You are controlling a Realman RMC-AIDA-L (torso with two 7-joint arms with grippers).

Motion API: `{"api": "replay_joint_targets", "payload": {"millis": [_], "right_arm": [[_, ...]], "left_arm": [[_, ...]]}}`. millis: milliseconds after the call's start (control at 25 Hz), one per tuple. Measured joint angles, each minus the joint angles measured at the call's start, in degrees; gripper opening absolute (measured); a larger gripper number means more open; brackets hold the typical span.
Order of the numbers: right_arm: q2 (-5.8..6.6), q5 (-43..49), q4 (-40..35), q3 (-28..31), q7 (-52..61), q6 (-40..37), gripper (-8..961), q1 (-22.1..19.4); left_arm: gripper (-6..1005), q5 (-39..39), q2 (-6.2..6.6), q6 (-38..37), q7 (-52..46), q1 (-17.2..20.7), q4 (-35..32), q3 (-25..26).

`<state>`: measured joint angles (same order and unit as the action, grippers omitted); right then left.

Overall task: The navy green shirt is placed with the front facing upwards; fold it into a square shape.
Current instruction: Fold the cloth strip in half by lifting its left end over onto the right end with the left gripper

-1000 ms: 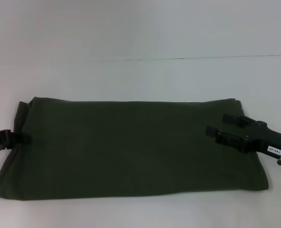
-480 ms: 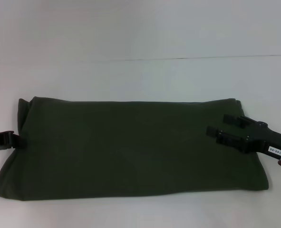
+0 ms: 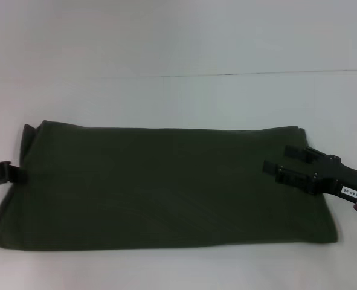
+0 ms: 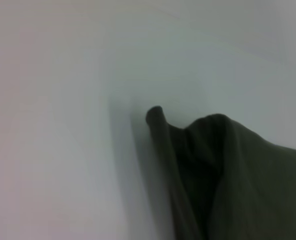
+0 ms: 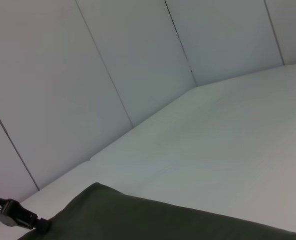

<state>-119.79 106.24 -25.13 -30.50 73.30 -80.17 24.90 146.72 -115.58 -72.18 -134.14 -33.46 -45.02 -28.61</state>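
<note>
The navy green shirt (image 3: pixel 166 187) lies on the white tabletop (image 3: pixel 178 103) as a wide band, already folded lengthwise (no print showing). The left gripper (image 3: pixel 12 173) sits at its left edge, pinching the cloth. The right gripper (image 3: pixel 281 162) hovers spread over the right end. Next, likely, one end gets carried across to make the square.

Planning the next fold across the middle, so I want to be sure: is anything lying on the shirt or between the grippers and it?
Nothing visible. The shirt lies bare on the table; the left gripper is at its left edge, and the right gripper is over its right end.
</note>
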Motion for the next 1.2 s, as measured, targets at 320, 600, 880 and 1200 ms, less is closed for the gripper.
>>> {"api": "replay_joint_targets", "payload": {"millis": [320,600,880,1200], "right_arm": [[-0.02,0.07,0.0,-0.33,0.0,0.06,925,0.28],[-0.18,0.02,0.88,-3.36,-0.38,0.87,925,1.53],[-0.25,-0.02,3.2,-6.81,-2.32,2.45,925,3.31],[-0.55,-0.23,9.07,-12.16,-5.73,7.93,925,8.77]], "left_arm": [[80,-0.26,0.01,-3.04,-0.38,2.51,-6.18,0.85],[80,-11.91,0.01,-12.74,1.14,2.43,-7.45,1.51],[79,-22.14,-1.82,-19.16,1.33,0.3,-6.72,0.79],[79,-28.5,-5.69,-22.24,1.32,-1.36,-6.47,0.74]]}}
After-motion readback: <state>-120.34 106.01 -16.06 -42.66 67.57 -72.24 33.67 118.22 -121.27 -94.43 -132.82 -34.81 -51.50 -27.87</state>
